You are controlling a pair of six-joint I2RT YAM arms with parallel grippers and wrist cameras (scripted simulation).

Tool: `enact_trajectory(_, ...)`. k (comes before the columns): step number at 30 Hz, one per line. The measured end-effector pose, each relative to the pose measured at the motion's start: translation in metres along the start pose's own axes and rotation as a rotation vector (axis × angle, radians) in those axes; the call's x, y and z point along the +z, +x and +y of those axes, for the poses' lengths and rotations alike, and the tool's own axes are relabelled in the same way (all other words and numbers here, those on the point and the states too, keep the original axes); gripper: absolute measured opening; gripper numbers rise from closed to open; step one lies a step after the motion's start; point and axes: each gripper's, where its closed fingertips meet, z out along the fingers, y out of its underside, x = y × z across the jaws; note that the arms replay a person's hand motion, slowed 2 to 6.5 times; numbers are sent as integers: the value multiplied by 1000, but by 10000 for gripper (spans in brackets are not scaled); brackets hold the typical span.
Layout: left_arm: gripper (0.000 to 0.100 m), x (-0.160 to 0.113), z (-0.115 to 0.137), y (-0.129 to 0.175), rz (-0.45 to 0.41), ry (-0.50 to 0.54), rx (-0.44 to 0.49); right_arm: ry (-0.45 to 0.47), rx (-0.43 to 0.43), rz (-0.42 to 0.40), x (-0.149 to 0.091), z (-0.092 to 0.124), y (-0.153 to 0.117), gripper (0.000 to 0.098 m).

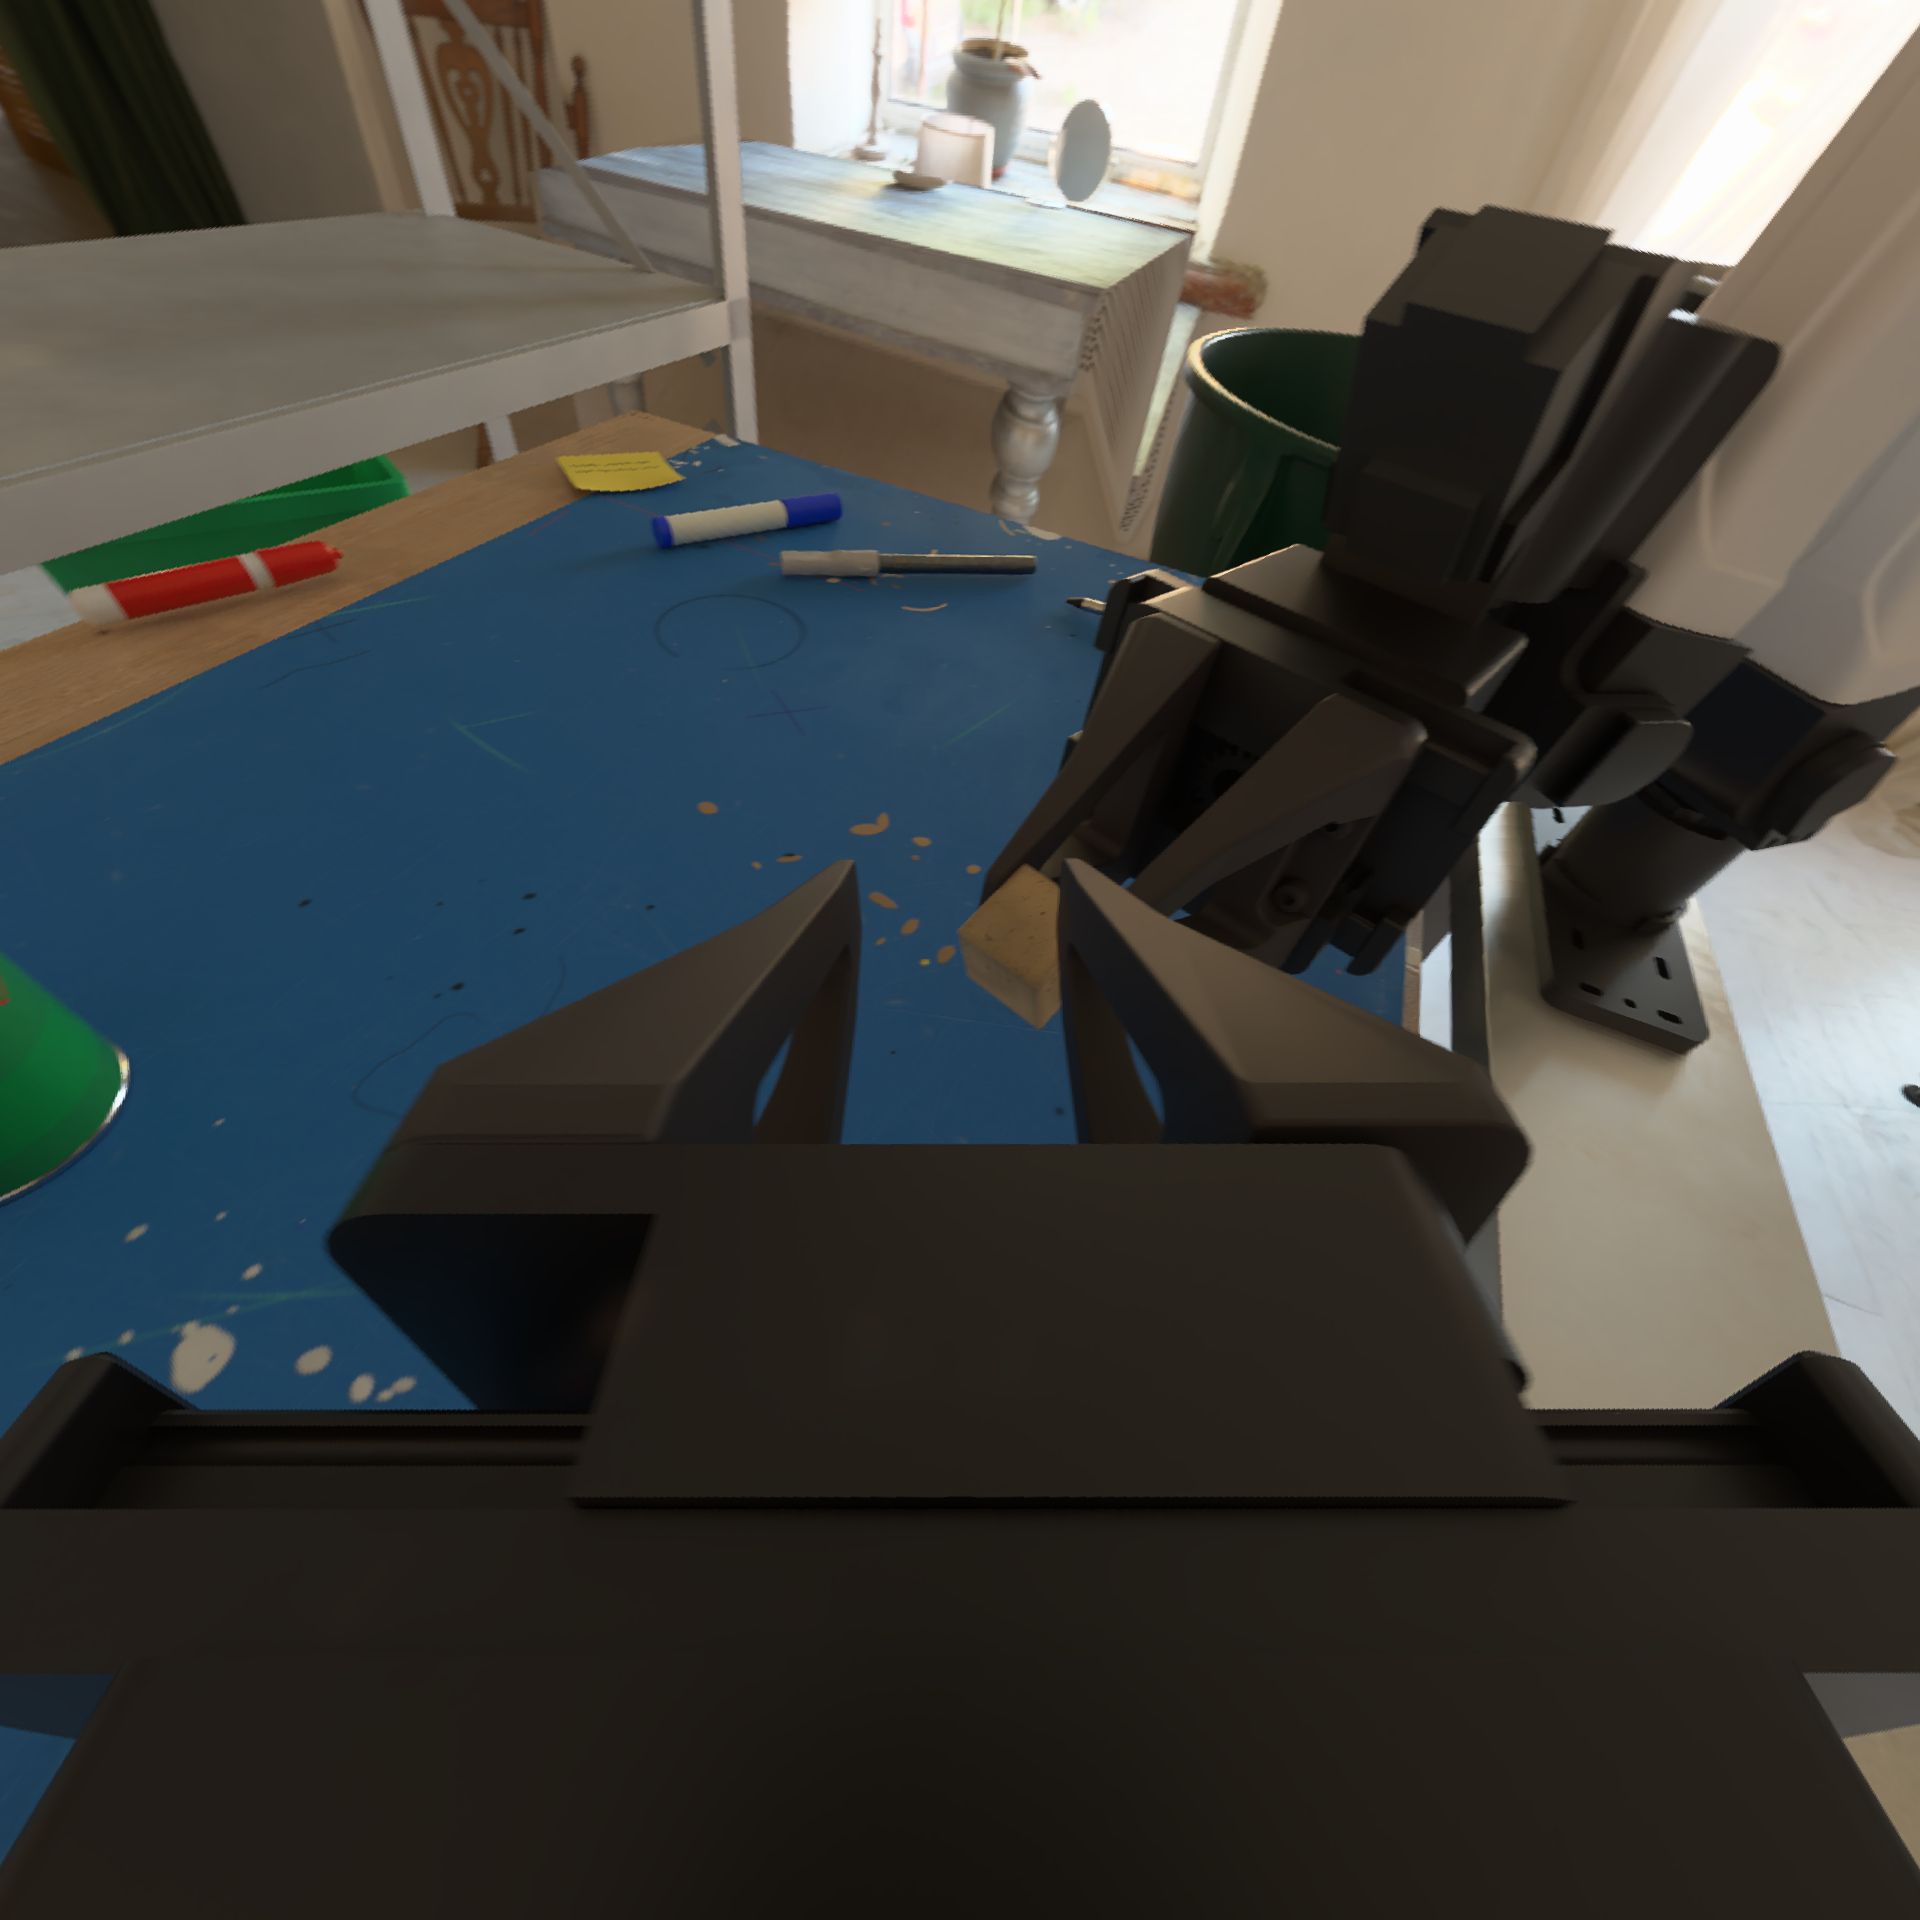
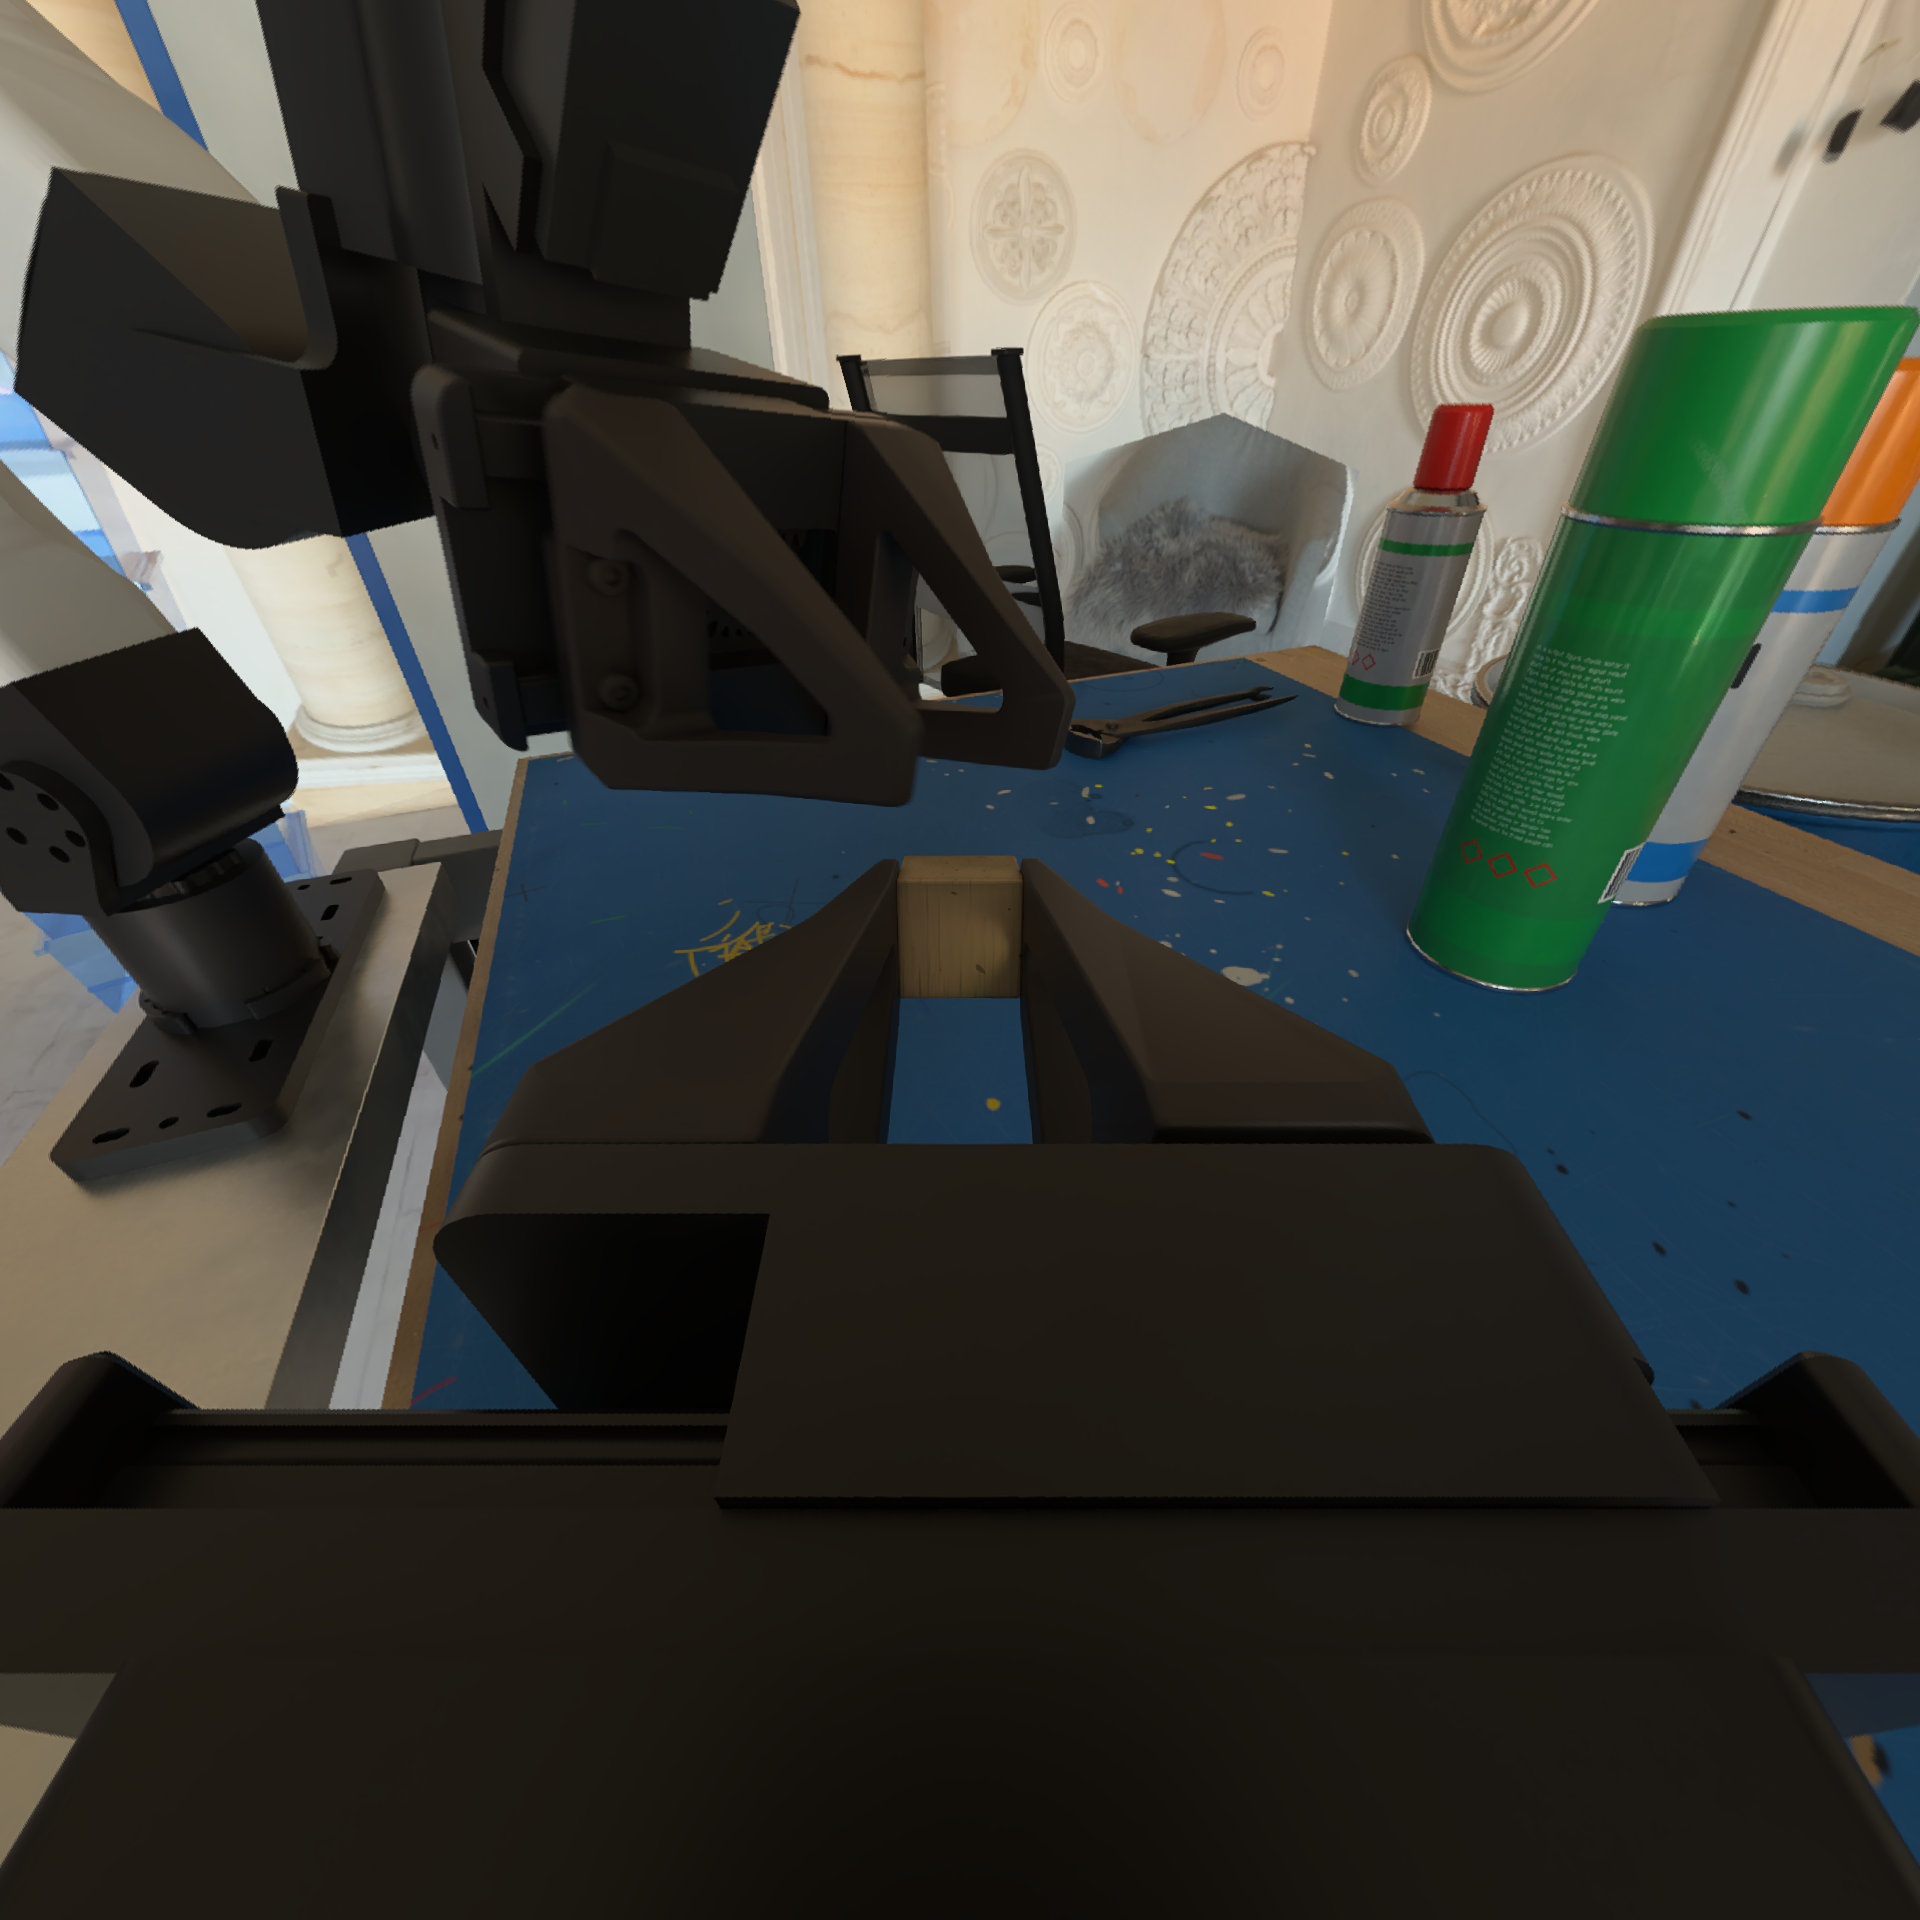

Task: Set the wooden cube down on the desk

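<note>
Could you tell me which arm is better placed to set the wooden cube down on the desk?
The right one, likely: the right pincer already grips the wooden cube between its fingertips above the blue mat. The left pincer is open and empty.

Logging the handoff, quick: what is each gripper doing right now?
Left gripper: open, jaws apart, nothing between them.
Right gripper: shut on the wooden cube, held above the blue mat.
</note>
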Motion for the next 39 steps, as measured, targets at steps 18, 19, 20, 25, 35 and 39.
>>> enact_trajectory(18, 311, -5, -3, -6, -5, 11, -15, 2, -4, -1, -1, -1, 1, 190)
enact_trajectory(19, 322, -4, -3, -4, 4, 13, -13, 0, -3, -1, -1, 0, 1, 190)
enact_trajectory(20, 333, -4, -3, -2, 13, 14, -12, -1, -2, -1, -1, 0, 1, 190)
enact_trajectory(25, 384, -1, -1, 6, 46, 3, -10, -4, -2, -3, 0, 1, 0, 190)
enact_trajectory(35, 362, 1, 1, 5, 37, -7, -3, -1, -6, -4, 1, 0, -1, 190)
enact_trajectory(39, 245, 0, 1, -4, -22, -13, -1, 12, -7, -8, 0, -3, -1, 190)
